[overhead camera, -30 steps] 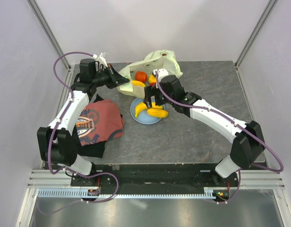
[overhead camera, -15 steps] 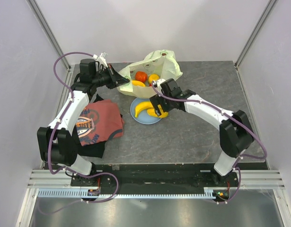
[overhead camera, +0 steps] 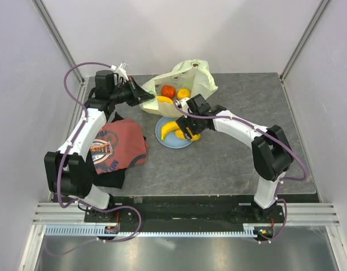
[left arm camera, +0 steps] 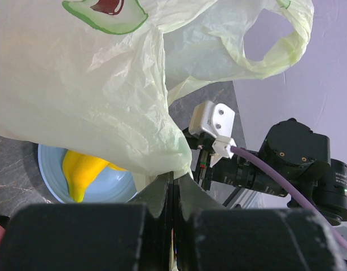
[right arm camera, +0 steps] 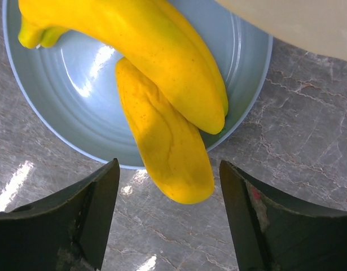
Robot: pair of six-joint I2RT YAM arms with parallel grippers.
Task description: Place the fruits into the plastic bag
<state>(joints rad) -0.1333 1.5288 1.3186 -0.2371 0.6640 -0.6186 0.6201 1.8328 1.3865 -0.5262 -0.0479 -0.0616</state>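
Note:
The pale yellow-green plastic bag [overhead camera: 190, 76] lies open at the table's back; an orange-red fruit [overhead camera: 168, 91], an orange one [overhead camera: 184, 93] and a banana [overhead camera: 165, 100] lie in its mouth. My left gripper [overhead camera: 144, 95] is shut on the bag's edge [left arm camera: 162, 141] and holds it up. A bunch of bananas and a stubby yellow fruit [right arm camera: 162, 96] lie on the round blue plate [right arm camera: 66, 107], also seen from above [overhead camera: 174, 131]. My right gripper [right arm camera: 170, 220] is open and empty, its fingers [right arm camera: 83, 214] either side of the stubby fruit's tip, just above it.
A red printed T-shirt [overhead camera: 114, 147] lies over dark cloth at the table's left. Grey stone tabletop [overhead camera: 241, 164] spreads right of the plate. White walls and metal frame posts enclose the table.
My right arm has drawn in and lowered over the plate, its gripper now at the stubby fruit's near end. The left arm and bag have not moved.

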